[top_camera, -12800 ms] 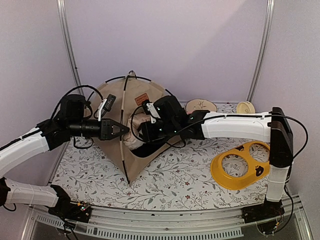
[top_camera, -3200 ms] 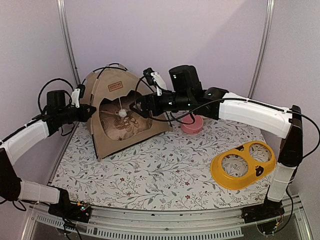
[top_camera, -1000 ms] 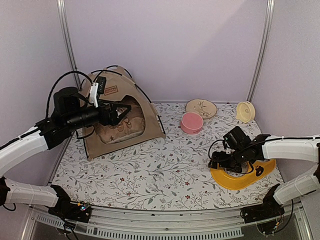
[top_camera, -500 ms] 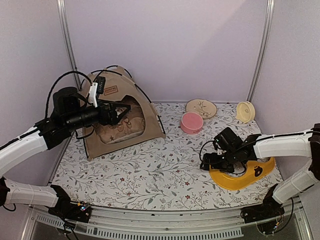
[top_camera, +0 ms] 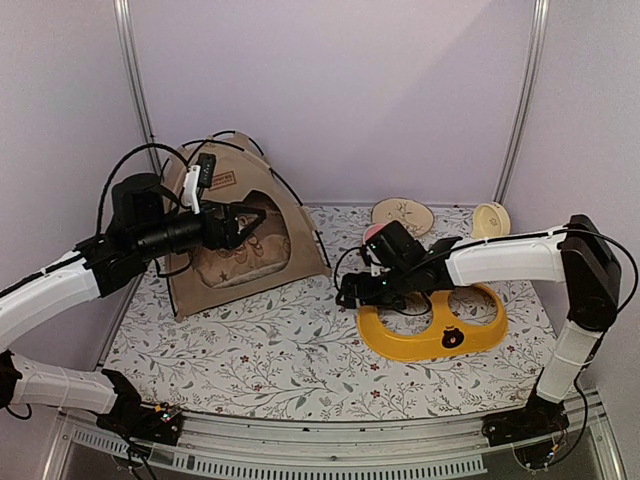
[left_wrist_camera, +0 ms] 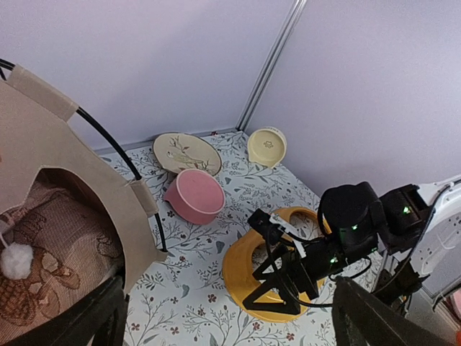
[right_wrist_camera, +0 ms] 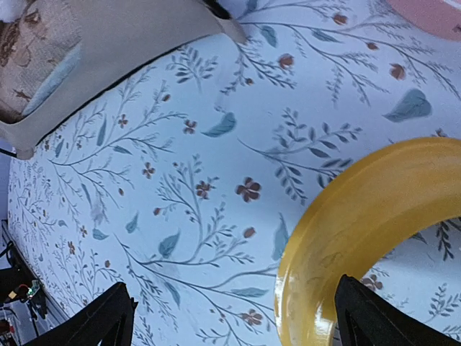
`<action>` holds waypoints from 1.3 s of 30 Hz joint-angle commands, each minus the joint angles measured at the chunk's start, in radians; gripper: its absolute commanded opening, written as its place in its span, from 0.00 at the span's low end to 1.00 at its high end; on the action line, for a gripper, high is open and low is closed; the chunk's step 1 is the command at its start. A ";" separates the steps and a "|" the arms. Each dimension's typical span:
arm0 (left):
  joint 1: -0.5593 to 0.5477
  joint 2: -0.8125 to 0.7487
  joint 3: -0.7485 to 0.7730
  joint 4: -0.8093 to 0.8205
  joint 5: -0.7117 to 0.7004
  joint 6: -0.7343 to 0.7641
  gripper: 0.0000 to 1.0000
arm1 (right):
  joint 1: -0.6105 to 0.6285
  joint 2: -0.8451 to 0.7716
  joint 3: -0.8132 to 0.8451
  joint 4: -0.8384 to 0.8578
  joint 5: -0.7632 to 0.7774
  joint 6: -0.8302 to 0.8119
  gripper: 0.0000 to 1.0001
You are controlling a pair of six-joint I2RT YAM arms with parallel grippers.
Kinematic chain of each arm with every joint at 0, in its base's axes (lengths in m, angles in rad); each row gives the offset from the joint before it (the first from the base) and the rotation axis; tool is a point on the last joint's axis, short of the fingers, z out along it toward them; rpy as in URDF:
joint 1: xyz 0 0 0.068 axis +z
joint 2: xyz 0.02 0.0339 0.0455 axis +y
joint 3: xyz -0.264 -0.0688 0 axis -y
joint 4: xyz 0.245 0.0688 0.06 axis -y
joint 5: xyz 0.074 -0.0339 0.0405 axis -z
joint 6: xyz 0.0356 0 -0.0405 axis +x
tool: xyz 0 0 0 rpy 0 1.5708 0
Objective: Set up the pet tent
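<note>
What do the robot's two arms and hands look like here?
The left arm and right arm match: white shells between black joints, with loose black cables looping over the wrists. The left hand and right hand are black and two-fingered; the left one has an open triangular frame. Small green lights glow on the right wrist.

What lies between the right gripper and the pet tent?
Only bare floral tablecloth separates the right gripper from the pet tent; the top view shows this.
</note>
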 commanded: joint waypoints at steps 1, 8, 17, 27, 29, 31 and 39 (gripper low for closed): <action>-0.012 -0.032 0.021 -0.002 -0.003 -0.020 0.99 | 0.060 0.075 0.141 0.027 -0.021 -0.065 0.99; -0.012 -0.078 0.003 -0.036 -0.044 -0.012 1.00 | 0.068 0.013 0.125 0.005 0.021 -0.086 0.99; -0.012 -0.034 0.017 0.004 -0.014 -0.016 0.99 | 0.036 -0.143 0.027 -0.069 0.142 -0.106 0.99; -0.012 -0.034 0.017 -0.008 -0.012 -0.016 0.99 | -0.159 -0.327 -0.136 -0.105 0.168 -0.119 0.99; -0.012 -0.037 0.016 -0.010 -0.012 -0.016 1.00 | -0.226 -0.372 -0.178 -0.105 0.157 -0.121 0.99; -0.012 -0.037 0.015 -0.010 -0.011 -0.017 0.99 | -0.279 -0.410 -0.215 -0.106 0.140 -0.125 0.99; -0.012 -0.033 0.016 -0.009 -0.004 -0.023 0.99 | -0.390 -0.511 -0.354 -0.089 0.045 -0.119 0.99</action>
